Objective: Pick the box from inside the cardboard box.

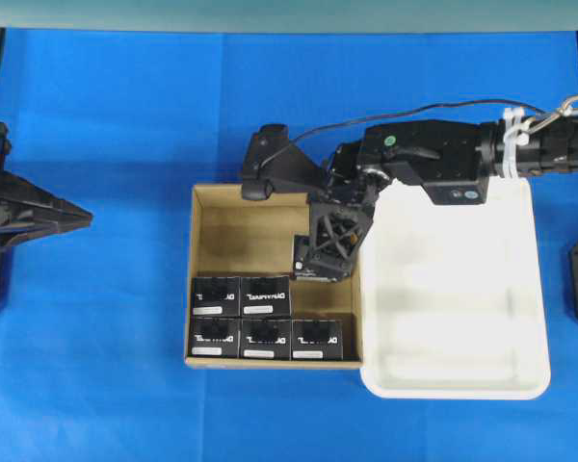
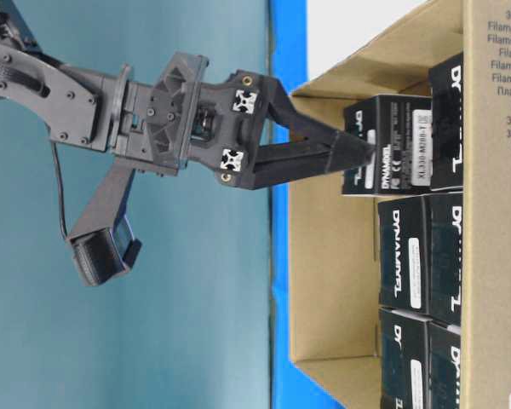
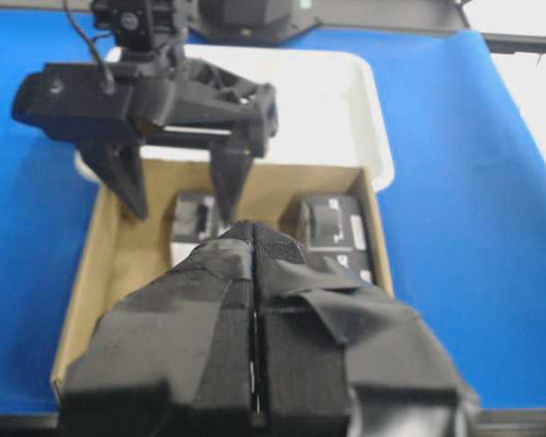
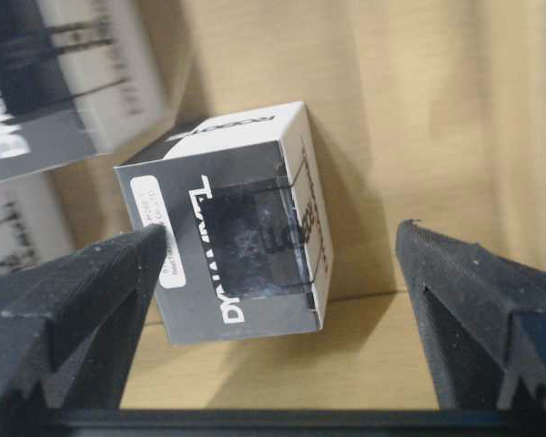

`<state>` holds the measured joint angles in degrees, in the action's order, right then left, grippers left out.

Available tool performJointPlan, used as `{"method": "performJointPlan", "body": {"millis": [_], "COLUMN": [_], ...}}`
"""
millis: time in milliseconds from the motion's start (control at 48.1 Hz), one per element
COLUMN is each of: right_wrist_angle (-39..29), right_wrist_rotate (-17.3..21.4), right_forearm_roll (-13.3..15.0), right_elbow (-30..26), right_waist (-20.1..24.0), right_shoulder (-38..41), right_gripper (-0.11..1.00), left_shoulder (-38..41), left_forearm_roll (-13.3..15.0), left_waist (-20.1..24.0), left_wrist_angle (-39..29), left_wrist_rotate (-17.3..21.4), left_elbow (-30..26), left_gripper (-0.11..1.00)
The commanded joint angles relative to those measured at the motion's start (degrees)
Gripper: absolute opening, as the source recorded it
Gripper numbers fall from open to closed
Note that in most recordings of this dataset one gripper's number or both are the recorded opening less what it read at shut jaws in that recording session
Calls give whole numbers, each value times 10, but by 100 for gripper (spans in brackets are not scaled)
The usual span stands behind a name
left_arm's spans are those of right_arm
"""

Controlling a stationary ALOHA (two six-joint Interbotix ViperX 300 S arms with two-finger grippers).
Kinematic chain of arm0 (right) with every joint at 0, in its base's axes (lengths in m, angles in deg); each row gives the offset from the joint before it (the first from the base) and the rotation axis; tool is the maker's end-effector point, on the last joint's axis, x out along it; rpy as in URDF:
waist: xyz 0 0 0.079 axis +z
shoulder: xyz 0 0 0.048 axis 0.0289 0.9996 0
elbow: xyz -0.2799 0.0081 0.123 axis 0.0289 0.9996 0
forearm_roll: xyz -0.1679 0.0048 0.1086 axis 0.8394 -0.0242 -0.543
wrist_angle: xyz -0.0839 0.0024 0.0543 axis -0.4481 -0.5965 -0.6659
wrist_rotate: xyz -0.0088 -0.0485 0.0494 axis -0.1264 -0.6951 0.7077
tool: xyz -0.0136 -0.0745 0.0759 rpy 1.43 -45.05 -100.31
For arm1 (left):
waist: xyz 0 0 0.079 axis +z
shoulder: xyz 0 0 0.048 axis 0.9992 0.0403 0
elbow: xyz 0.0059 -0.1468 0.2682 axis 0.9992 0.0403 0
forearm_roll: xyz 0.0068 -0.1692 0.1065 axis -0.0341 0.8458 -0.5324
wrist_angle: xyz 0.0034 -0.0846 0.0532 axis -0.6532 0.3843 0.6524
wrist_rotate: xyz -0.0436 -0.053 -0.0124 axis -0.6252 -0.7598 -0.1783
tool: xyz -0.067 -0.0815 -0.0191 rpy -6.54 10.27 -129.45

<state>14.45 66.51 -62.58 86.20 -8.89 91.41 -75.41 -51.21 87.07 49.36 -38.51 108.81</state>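
The brown cardboard box lies in the middle of the blue table. One black box with white lettering sits tilted inside it, near the wall next to the tray. My right gripper reaches down into the carton and stands open around this box. Its left finger is at the box's labelled side; the right finger stands well apart. In the table-level view the fingers reach the box. My left gripper is shut and empty, back at the left edge.
Several more black boxes fill two rows along the carton's front wall. A white plastic tray sits against the carton's right side. The right arm crosses above the tray's far edge. Blue cloth surrounds everything.
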Motion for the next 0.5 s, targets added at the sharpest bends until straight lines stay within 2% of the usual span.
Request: {"method": "performJointPlan", "body": {"millis": [0,146,354,478], "right_wrist_angle": [0,-1,-2,-25], "right_wrist_rotate": [-4,-20,-20,-20], "right_forearm_roll": [11,11,2,-6], "right_elbow": [11,11,8,-16], "right_waist": [-14,-17,-11,-6], "right_shoulder": [5,5,5,-6], "right_gripper": [100,100,100,100], "left_shoulder": [2,2,3,3], "left_forearm_roll": [-1,-2,-1,-1], "left_waist": [0,0,-1,0], "left_wrist_angle": [2,2,1,2], "left_wrist_rotate": [-1,-1,-1,-1], "left_elbow": [-13,-13,-12,-12], "left_gripper": [-5,-5,-5,-5]}}
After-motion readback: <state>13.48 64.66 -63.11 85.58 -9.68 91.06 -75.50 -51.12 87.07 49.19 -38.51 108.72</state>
